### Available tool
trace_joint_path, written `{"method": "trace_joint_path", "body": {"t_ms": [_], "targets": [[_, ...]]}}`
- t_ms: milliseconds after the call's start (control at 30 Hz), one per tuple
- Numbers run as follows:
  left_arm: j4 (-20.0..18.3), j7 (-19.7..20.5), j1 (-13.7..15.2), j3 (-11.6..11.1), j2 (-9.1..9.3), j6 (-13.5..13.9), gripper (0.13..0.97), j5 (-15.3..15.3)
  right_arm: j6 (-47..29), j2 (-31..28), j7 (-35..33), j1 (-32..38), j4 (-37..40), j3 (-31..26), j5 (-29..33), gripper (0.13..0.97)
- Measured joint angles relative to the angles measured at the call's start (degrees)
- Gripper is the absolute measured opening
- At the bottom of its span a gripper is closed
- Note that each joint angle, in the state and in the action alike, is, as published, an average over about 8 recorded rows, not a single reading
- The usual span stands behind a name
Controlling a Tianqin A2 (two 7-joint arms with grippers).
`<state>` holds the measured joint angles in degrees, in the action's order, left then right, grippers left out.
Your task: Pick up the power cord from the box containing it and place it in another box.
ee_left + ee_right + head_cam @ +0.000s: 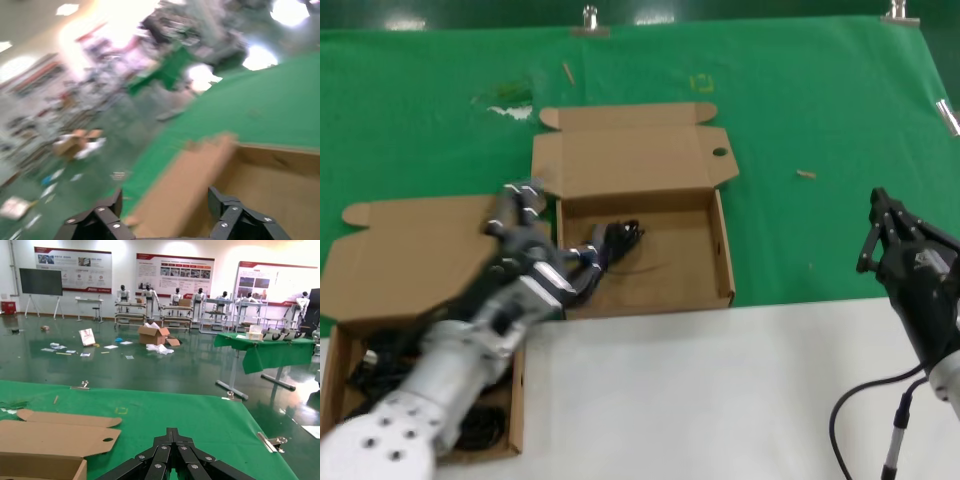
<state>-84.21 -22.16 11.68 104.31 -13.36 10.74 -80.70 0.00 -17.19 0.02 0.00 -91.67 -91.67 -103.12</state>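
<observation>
Left box (390,250) sits at the near-left of the tabletop (720,400), lid folded back onto the green cloth (820,100); black cable coils are visible in it under my left arm. Left hand (582,268) reaches over the low wall between the two boxes into the middle box (720,250). Left wrist view shows its fingers (227,212) spread apart with only cardboard between them, so I read it as released; the head view is too blurred there to confirm. Power cord (618,238) lies inside the middle box, from near its front-left corner toward the middle, dark plug end just beyond my left fingertips; I cannot tell whether they touch it. That box's lid stands open behind it, round hole (720,153) at its right side. Right hand (171,440) hovers well apart at the right edge, above the cloth-tabletop boundary, fingers clenched together on nothing.
</observation>
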Motion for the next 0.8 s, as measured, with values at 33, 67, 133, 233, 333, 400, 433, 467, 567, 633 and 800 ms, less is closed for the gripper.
{"method": "trace_joint_path", "body": {"t_ms": [33, 67, 133, 233, 333, 400, 433, 467, 567, 633, 800], "targets": [[-1.5, 0.5, -0.6, -1.1, -0.22, -0.2, 0.516, -1.8, 0.0, 0.0, 0.0, 0.0, 0.0, 0.0, 0.0, 0.137], [-3.0, 1.2, -1.3, -2.2, -0.41, -0.4, 0.542, -3.6, 0.0, 0.0, 0.0, 0.0, 0.0, 0.0, 0.0, 0.137], [-6.1, 3.4, -2.7, -4.7, -0.93, -1.2, 0.594, -7.0, 0.0, 0.0, 0.0, 0.0, 0.0, 0.0, 0.0, 0.137], [-10.3, 8.0, -4.9, -7.6, -2.39, -3.2, 0.671, -11.7, 0.0, 0.0, 0.0, 0.0, 0.0, 0.0, 0.0, 0.137], [-13.2, 12.4, -6.5, -9.1, -4.24, -5.5, 0.723, -15.4, 0.0, 0.0, 0.0, 0.0, 0.0, 0.0, 0.0, 0.137], [-14.1, 14.2, -7.0, -9.4, -5.22, -6.8, 0.759, -17.0, 0.0, 0.0, 0.0, 0.0, 0.0, 0.0, 0.0, 0.137], [-14.3, 14.7, -7.2, -9.4, -5.56, -7.2, 0.777, -17.6, 0.0, 0.0, 0.0, 0.0, 0.0, 0.0, 0.0, 0.137], [-14.5, 15.0, -7.3, -9.4, -5.75, -7.4, 0.796, -17.9, 0.0, 0.0, 0.0, 0.0, 0.0, 0.0, 0.0, 0.137], [-14.6, 15.2, -7.4, -9.4, -5.91, -7.7, 0.851, -18.2, 0.0, 0.0, 0.0, 0.0, 0.0, 0.0, 0.0, 0.137], [-14.5, 15.3, -7.4, -9.4, -5.91, -7.7, 0.869, -18.3, 0.0, 0.0, 0.0, 0.0, 0.0, 0.0, 0.0, 0.137], [-14.2, 15.6, -7.6, -9.6, -5.81, -7.9, 0.889, -18.4, 0.0, 0.0, 0.0, 0.0, 0.0, 0.0, 0.0, 0.137]]}}
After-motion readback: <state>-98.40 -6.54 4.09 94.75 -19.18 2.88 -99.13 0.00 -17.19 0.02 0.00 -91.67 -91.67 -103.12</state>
